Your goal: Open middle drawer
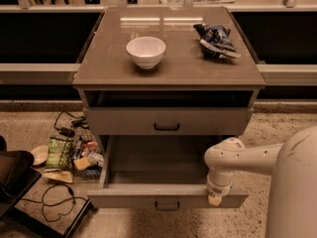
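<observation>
The cabinet stands in the middle of the camera view. The middle drawer is pulled out toward me, with its plain grey tray open to view and its small black handle on the low front. Above it, the taller top drawer front is closed. The lowest drawer is hidden under the open one. My gripper hangs from the white arm at the right end of the middle drawer's front, touching or just over its top edge.
A white bowl and a blue snack bag sit on the cabinet top. Packets and cables lie on the floor to the left, beside a black object. My white body fills the right corner.
</observation>
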